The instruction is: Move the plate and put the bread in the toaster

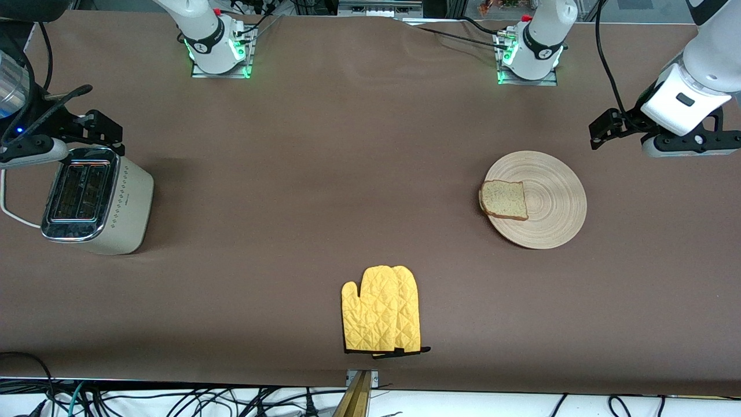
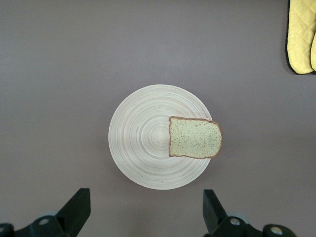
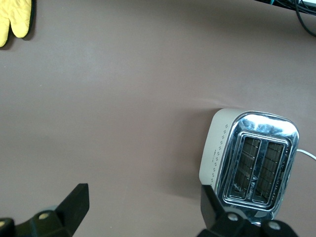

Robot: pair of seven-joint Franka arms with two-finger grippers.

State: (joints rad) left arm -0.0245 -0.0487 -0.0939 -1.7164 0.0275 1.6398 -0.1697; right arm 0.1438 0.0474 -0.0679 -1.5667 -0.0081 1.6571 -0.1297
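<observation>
The light-tan wooden plate (image 1: pixel 556 197) lies on the brown table toward the left arm's end. The bread (image 1: pixel 505 200) lies on the plate's edge that faces the toaster, overhanging the rim a little. My left gripper (image 2: pixel 144 212) is open and empty, up in the air over bare table just beside the plate (image 2: pixel 143 143) and bread (image 2: pixel 195 138). The cream-white toaster (image 1: pixel 95 202) stands at the right arm's end, both slots empty. My right gripper (image 3: pixel 143 210) is open and empty, in the air over bare table beside the toaster (image 3: pixel 252 163).
A yellow oven mitt (image 1: pixel 382 317) lies near the table's front edge, midway between the plate and the toaster. The toaster's white cord (image 1: pixel 11 217) runs off the table's end. The arms' bases (image 1: pixel 217 49) stand along the farthest edge.
</observation>
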